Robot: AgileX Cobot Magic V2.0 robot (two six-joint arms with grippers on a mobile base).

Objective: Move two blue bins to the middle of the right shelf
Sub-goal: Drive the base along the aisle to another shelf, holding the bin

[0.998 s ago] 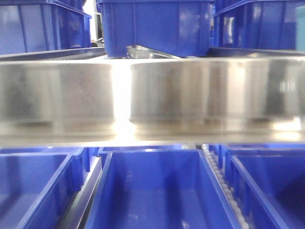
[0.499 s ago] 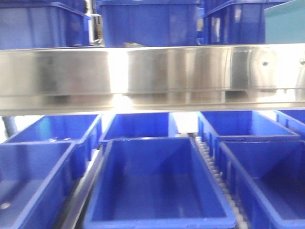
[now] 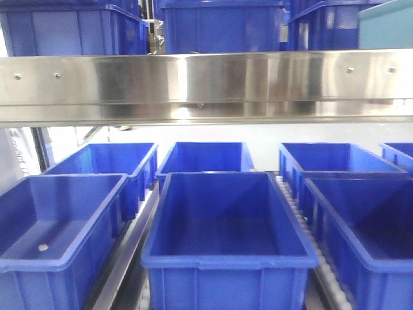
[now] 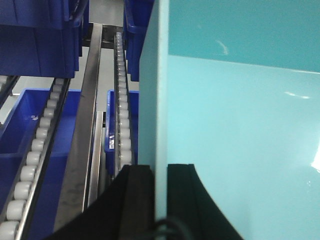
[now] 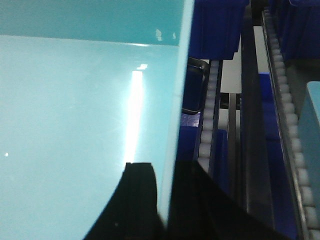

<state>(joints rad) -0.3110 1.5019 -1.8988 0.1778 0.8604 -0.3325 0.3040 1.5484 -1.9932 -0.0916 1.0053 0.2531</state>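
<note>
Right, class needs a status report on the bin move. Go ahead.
Grips: left hand shut on pale blue bin wall, right hand likewise. Ahead, dark blue crates crowd tiers above and below steel rail.

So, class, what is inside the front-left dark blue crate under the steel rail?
One small pale round object lies on the floor of the crate; its front wall hides the nearest strip.

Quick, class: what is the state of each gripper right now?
Left gripper: closed, clamping a pale blue bin by its wall.
Right gripper: closed, clamping a pale blue bin by its wall.
</note>
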